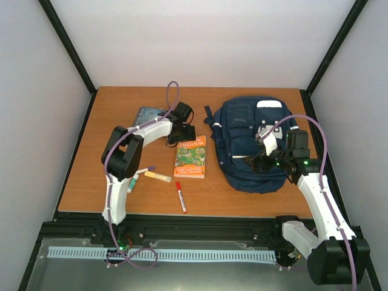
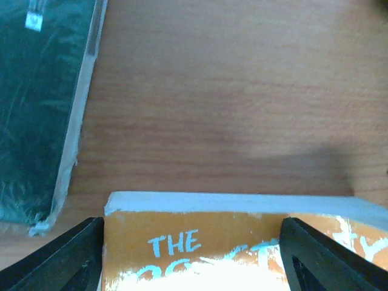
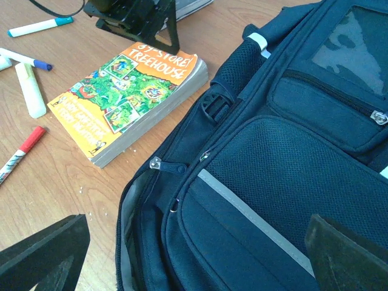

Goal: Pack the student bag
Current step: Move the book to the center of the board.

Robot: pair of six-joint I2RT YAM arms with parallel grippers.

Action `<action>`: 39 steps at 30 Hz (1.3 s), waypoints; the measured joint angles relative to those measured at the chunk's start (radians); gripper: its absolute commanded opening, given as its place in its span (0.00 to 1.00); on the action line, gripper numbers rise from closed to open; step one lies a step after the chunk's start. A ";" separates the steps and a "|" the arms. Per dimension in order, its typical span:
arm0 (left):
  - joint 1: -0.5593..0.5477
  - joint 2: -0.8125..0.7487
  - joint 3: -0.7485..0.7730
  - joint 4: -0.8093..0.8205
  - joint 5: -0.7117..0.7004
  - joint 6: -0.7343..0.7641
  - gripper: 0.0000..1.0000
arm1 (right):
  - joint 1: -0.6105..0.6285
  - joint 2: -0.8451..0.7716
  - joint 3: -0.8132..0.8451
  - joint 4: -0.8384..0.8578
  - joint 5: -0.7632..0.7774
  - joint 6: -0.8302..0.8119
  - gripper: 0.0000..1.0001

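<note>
**Top view.**
- Desk [image 1: 121, 103]: wood, carries every item.
- Orange paperback [image 1: 190, 157]: lies flat, cover up, mid-desk. It is the reference item.
- Student bag [image 1: 251, 145]: navy, lies flat with its pockets up, just right of the paperback.
- Dark teal book [image 1: 147, 114]: behind and left of the paperback, partly under the left arm.
- Yellow highlighter [image 1: 157, 176]: just left of the paperback's near corner.
- Two capped pens [image 1: 138, 176]: further left of the paperback.
- Red marker [image 1: 180, 196]: in front of the paperback.
- Left tool [image 1: 185, 134]: at the paperback's far edge.
- Right tool [image 1: 260, 159]: over the bag, right of the paperback.

**Left wrist view.**
- Fingers [image 2: 73, 257]: spread wide over the paperback's far edge, one at its corner, holding nothing.
- Teal book: lies apart, beyond that corner.

**Right wrist view.**
- Fingers [image 3: 42, 254]: wide apart and empty, above the bag's front pockets.
- Bag: the zip on the side facing the paperback gapes, showing grey lining.
</note>
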 measured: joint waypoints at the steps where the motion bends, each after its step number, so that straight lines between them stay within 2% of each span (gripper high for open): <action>1: 0.002 0.006 0.011 0.000 0.001 -0.003 0.81 | 0.000 0.002 0.000 -0.001 -0.001 -0.001 0.99; 7: 0.011 0.030 0.040 0.004 0.005 -0.040 0.86 | -0.002 0.005 0.000 -0.003 -0.009 -0.005 0.99; 15: 0.017 0.092 0.128 -0.016 -0.013 -0.101 0.86 | -0.002 0.011 0.000 -0.004 -0.014 -0.008 0.99; 20: 0.017 0.085 0.114 -0.006 -0.010 -0.119 0.84 | -0.003 0.012 0.000 -0.007 -0.021 -0.009 0.99; 33: -0.014 -0.209 -0.319 0.082 0.014 -0.170 0.85 | 0.008 0.074 0.000 -0.055 -0.108 -0.031 0.82; 39: -0.019 -0.259 -0.365 0.076 0.002 -0.158 0.92 | 0.120 0.123 0.069 -0.102 -0.088 -0.029 0.76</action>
